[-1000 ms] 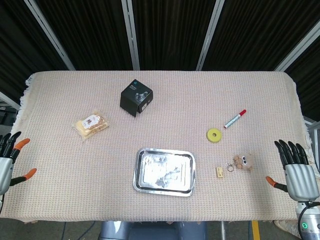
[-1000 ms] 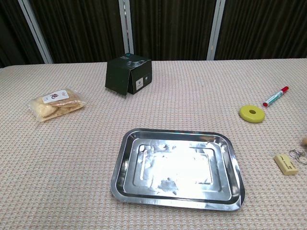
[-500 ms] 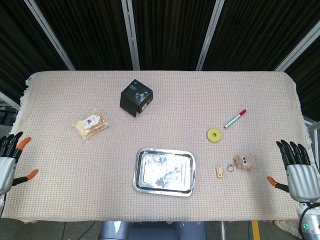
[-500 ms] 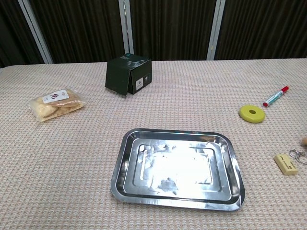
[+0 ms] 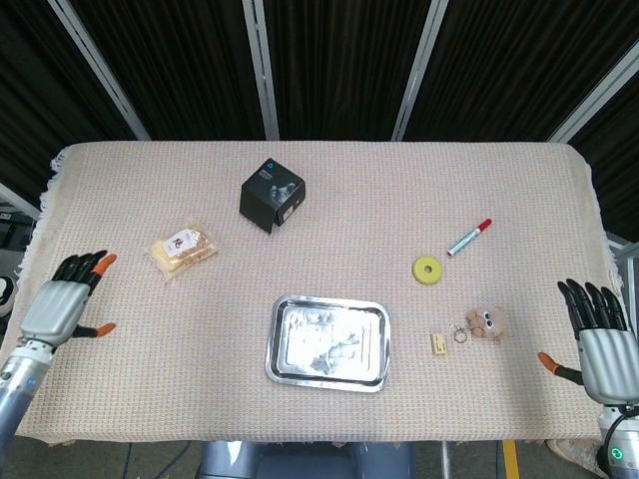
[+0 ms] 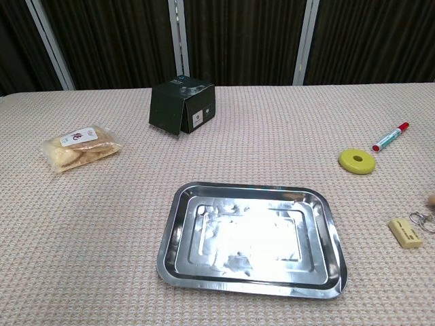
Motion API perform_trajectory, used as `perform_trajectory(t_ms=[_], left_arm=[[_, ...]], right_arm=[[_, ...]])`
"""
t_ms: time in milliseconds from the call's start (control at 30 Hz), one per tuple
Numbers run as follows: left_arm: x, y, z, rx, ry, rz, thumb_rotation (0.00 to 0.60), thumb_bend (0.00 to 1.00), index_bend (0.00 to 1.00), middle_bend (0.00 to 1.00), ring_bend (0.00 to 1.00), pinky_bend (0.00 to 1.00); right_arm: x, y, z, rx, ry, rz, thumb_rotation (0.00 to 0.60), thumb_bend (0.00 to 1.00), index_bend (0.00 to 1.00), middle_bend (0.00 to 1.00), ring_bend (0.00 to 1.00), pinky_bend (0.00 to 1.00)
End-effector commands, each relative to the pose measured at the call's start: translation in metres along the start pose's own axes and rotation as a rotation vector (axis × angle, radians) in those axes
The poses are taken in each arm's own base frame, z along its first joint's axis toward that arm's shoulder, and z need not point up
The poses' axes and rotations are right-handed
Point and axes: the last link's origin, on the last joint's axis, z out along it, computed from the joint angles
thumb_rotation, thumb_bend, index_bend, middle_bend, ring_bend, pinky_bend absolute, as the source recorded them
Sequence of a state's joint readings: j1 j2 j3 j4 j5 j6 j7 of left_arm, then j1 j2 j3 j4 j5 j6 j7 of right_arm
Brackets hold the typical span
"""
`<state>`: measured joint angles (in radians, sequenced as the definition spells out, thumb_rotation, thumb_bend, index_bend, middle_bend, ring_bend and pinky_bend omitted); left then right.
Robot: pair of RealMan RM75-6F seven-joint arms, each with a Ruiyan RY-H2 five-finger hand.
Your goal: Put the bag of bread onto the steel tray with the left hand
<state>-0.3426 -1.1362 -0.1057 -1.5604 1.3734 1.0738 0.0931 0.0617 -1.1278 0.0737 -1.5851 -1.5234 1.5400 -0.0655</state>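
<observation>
The bag of bread (image 5: 182, 249) (image 6: 78, 147) lies flat on the cloth, left of centre. The steel tray (image 5: 328, 341) (image 6: 183, 251) sits empty near the table's front edge. In the head view my left hand (image 5: 66, 302) hovers over the left part of the table, fingers spread and holding nothing, well short of the bag. My right hand (image 5: 597, 345) hangs at the right edge, fingers spread and holding nothing. Neither hand shows in the chest view.
A black box (image 5: 272, 194) (image 6: 181, 104) stands behind the bag and tray. To the right lie a red marker (image 5: 468, 238) (image 6: 390, 136), a yellow ring (image 5: 427, 268) (image 6: 357, 161), a small tan block (image 5: 437, 343) (image 6: 405, 232) and a plush keychain (image 5: 481, 322).
My left hand has moved in from the left edge over the table toward the bag. The right hand barely moved. The objects stayed put.
</observation>
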Motion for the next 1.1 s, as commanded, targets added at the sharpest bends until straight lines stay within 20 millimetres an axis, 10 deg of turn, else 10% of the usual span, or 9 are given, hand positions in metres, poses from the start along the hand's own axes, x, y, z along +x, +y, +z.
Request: perform_trajectory(t_ms=[33, 633, 867, 1100], left_arm=[[-0.001, 0.013, 0.041, -0.026, -0.015, 0.021, 0.565, 0.01, 0.04, 0.0, 0.0, 0.0], [-0.027, 0.05, 0.157, 0.015, -0.149, 0.075, 0.562, 0.09, 0.08, 0.0, 0.0, 0.0], [-0.04, 0.055, 0.176, 0.054, -0.173, 0.063, 0.564, 0.27, 0.15, 0.0, 0.0, 0.02], [-0.046, 0.066, 0.19, 0.075, -0.154, -0.003, 0.6, 0.68, 0.5, 0.24, 0.25, 0.45]], right_arm=[[0.001, 0.002, -0.002, -0.006, 0.002, 0.001, 0.6, 0.0, 0.03, 0.05, 0.0, 0.03], [0.006, 0.01, -0.007, -0.045, 0.008, -0.007, 0.6, 0.0, 0.03, 0.05, 0.0, 0.03], [0.004, 0.014, -0.007, -0.069, 0.001, -0.014, 0.6, 0.0, 0.03, 0.05, 0.0, 0.03], [0.004, 0.013, -0.006, -0.066, 0.001, -0.016, 0.6, 0.0, 0.03, 0.05, 0.0, 0.03]])
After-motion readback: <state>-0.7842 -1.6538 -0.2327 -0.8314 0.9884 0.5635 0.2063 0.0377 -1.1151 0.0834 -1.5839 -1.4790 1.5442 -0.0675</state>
